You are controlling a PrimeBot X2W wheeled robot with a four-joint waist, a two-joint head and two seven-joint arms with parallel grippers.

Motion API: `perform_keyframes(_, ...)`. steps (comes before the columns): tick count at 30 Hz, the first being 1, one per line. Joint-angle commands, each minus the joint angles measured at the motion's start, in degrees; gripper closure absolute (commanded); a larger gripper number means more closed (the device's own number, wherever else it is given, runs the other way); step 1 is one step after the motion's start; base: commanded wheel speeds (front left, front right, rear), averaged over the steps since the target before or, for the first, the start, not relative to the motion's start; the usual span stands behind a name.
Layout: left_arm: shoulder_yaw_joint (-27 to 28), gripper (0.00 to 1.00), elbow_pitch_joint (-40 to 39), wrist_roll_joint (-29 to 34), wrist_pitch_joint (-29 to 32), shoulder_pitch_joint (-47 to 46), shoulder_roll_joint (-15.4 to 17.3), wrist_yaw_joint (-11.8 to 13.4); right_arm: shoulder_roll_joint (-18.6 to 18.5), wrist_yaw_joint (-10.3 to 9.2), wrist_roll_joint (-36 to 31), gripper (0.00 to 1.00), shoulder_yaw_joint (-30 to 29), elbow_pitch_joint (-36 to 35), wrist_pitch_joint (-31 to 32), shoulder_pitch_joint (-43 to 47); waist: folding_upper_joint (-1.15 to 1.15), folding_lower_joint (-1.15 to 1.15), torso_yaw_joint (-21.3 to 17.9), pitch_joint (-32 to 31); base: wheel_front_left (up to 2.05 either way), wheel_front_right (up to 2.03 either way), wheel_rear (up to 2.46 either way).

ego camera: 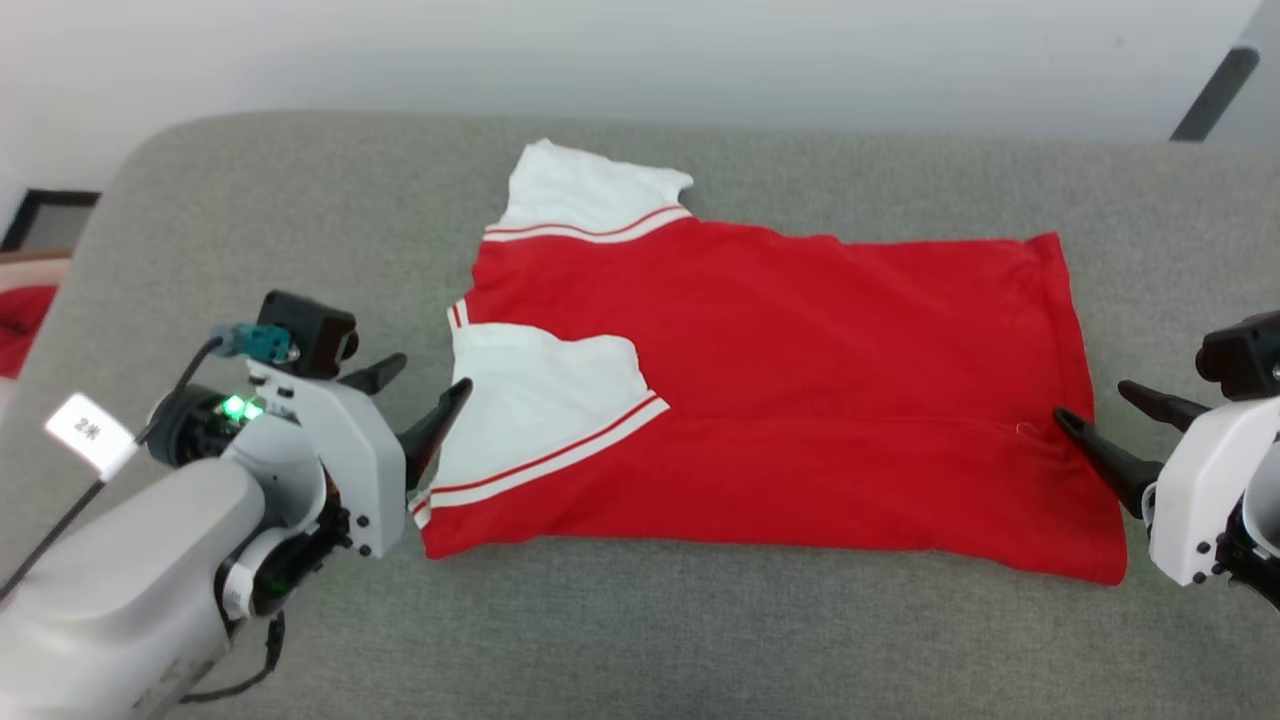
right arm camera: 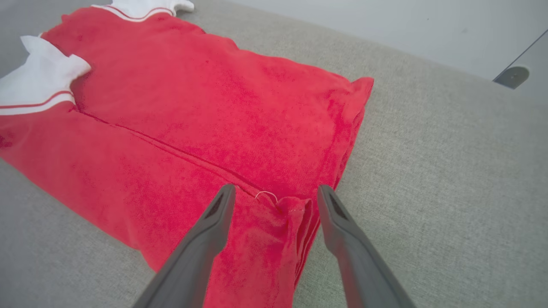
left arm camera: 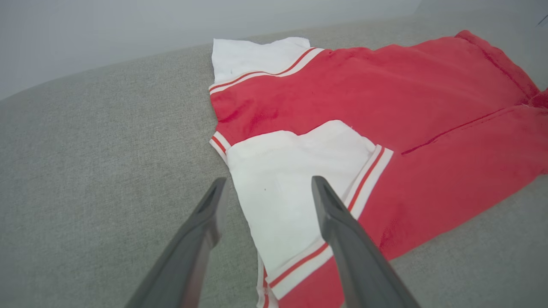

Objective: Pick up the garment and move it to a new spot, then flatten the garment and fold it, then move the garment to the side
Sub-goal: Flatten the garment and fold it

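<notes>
Red short-sleeved jersey tee (ego camera: 800,380), white striped-trim sleeves, lies mid grey fabric surface (ego camera: 300,200), long axis left-right. Wide-open left gripper (ego camera: 432,375) at sleeve end, wide-open right gripper (ego camera: 1092,402) at hem end, both empty, equally near. Likely long-edge fold next.

The garment (ego camera: 800,400) is coloured bright red across the body. Its sleeves (ego camera: 540,400) are white and are edged with white trim crossed by a thin red stripe. The surface (ego camera: 700,640) beneath is covered in mottled grey fabric. The left gripper (ego camera: 432,372) and right gripper (ego camera: 1092,402) are finished with dark grey fingers and white housings. A green light (ego camera: 237,407) is seen on the left housing.
</notes>
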Motion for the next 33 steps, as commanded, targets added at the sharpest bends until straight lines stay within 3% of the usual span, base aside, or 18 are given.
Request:
perform_keyframes(1,0.4,0.0,-1.3,-0.8,0.1,1.2,0.7,1.0,0.2,-0.06,-0.7,0.0,-1.0,-1.0,-1.1,1.4,0.0,0.0,0.8,-1.8,0.0,0.0,0.0)
perform_keyframes(13,1.8,0.0,-10.0,-9.5,10.0,4.6,6.5,9.4,5.0,-0.06,-6.6,0.0,-9.7,-11.6,-3.0,12.3,0.0,0.0,-2.6,-4.3,0.0,0.0,0.0)
perform_keyframes(22,1.5,0.0,-9.8,-13.6,17.1,4.8,8.9,11.6,9.8,-0.06,-9.8,0.0,-15.9,-18.8,-0.5,19.1,0.0,0.0,-6.8,-2.6,0.0,0.0,0.0)
perform_keyframes(33,0.3,0.0,-5.4,-17.3,23.6,6.0,8.8,12.8,15.1,-0.06,-11.7,0.0,-20.8,-23.8,1.2,24.9,0.0,0.0,-9.8,0.3,0.0,0.0,0.0)
